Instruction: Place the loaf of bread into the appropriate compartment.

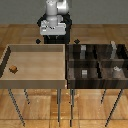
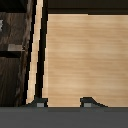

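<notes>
1. The loaf of bread (image 1: 13, 68) lies on the floor of the pale-wood tray (image 1: 35, 82), near its wall at the exterior view's left.
2. The jaws (image 2: 65, 103) stand apart, holding nothing.
3. The dark bin (image 1: 98, 81) sits beside the tray.

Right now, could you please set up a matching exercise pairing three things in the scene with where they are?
Things:
1. loaf of bread
2. gripper
3. small grey-white block

Places:
A. in a compartment of the dark divided bin
B. above the pale-wood tray's floor, near the dark bin's wall
C. on the pale-wood tray, near the exterior view's left

Pairs: 1-C, 2-B, 3-A
</notes>
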Motion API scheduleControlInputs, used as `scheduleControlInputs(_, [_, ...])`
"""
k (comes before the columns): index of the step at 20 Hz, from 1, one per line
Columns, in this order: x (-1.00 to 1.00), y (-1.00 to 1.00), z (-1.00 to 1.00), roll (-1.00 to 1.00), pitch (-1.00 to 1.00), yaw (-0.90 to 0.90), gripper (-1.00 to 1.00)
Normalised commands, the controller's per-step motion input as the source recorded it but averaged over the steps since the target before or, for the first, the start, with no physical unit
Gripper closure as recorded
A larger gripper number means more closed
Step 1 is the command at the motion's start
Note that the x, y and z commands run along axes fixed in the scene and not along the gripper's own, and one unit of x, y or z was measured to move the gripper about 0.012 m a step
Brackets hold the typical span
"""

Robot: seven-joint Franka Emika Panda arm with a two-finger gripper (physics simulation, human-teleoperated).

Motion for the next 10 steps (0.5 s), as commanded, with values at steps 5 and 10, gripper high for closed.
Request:
scheduleControlInputs(5, [-0.8, 0.0, 0.0, 0.0, 0.0, 0.0, -1.0])
scheduleControlInputs(10, [-0.4, -0.6, 0.0, 0.0, 0.0, 0.0, -1.0])
